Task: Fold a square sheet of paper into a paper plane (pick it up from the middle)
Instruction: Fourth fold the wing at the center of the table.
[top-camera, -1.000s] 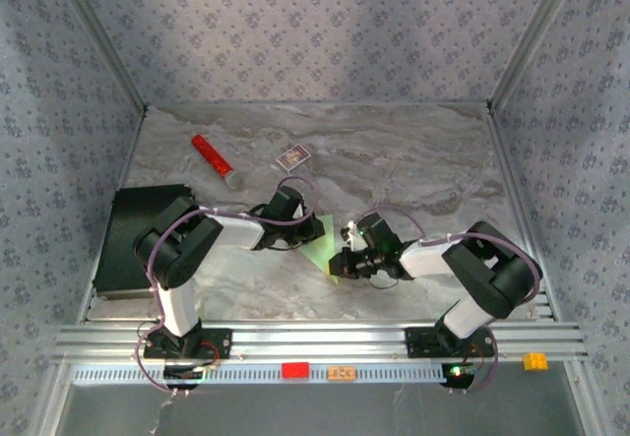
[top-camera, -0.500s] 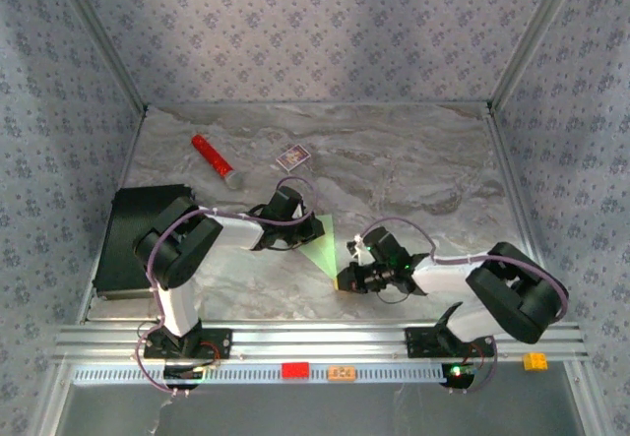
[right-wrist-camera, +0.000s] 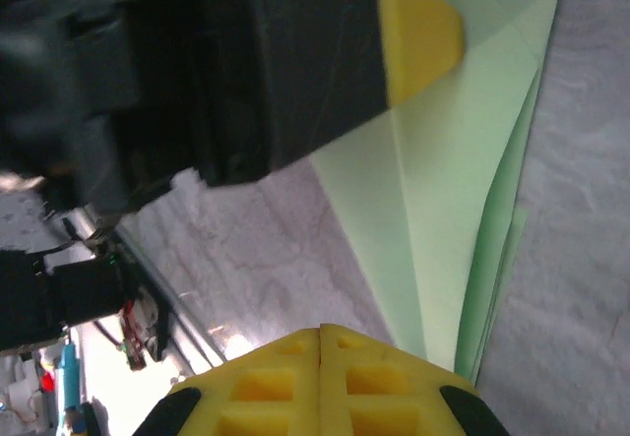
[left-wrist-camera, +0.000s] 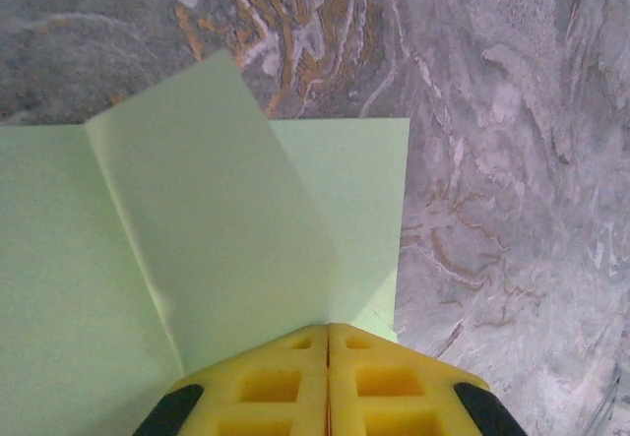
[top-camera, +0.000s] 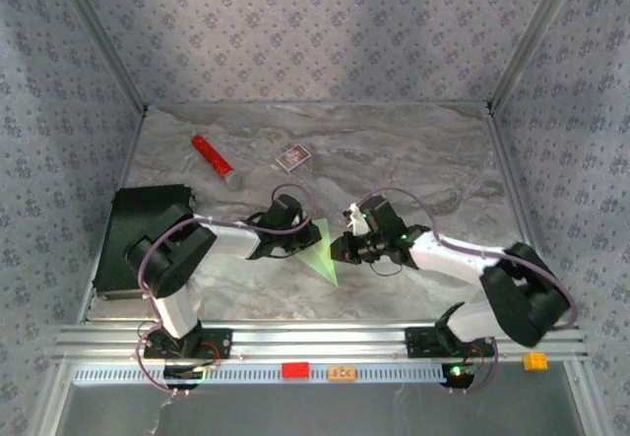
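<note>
Marble-patterned table in grey and white, enclosed on three sides by walls papered in a small blue-grey floral repeat, with aluminium rails along the near edge. At the left edge lies a flat black box. Toward the far left corner rests a red cylinder, and just right of it, apart from it, a small purple-and-white card box. Left of the table's centre, the left gripper is clenched, its yellow fingers meeting along one seam with the tips set on the paper's edge. Whether any paper is pinched between them cannot be told. The sheet of paper lies near the middle of the table, between the two grippers. It is pale green and unmarked, and is creased into a narrow triangle whose sharp point faces the near edge. In the left wrist view one flap stands tilted up from a crease. In the right wrist view several layers overlap at the long edge. To its right, the right gripper is also clenched, fingers together, just beside the paper's pointed end and raised above the marble.
</note>
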Tool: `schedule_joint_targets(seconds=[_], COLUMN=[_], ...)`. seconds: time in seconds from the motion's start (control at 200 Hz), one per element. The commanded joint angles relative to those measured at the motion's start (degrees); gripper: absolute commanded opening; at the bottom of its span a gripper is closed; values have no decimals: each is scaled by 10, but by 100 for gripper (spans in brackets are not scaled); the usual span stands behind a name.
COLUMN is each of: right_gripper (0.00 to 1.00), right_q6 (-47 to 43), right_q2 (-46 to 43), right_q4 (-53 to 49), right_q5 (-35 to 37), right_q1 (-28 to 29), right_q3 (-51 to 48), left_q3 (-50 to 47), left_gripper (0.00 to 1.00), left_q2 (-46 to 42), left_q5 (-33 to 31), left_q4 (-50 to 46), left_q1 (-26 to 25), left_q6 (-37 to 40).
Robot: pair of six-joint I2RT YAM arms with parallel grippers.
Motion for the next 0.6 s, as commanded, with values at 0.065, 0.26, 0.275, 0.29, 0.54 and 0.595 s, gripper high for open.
schedule_joint_targets(seconds=[0.065,0.26,0.275,0.29,0.54,0.595], right_gripper=[8,8,8,8,6,5], right_q6=[10,18,19,19,32,39], right_q2=[90,141,144,146,168,164], right_q4=[20,39,41,43,60,76], right_q5=[5,14,13,11,25,23], right_q1=[17,18,19,19,16,15], right_q3=[53,75,77,77,3,-21], left_q3=[-17,-17,-17,-16,-14,-13], left_gripper=[7,8,8,8,8,9], left_q2=[-4,-6,-6,-6,-17,-20], left_q5=[-20,-19,-19,-19,-19,-20], left_q4=[-40,-39,-39,-39,-40,-41], left_q1=[-5,-4,-5,-5,-2,0], left_q6=[-8,-7,-7,-7,8,13])
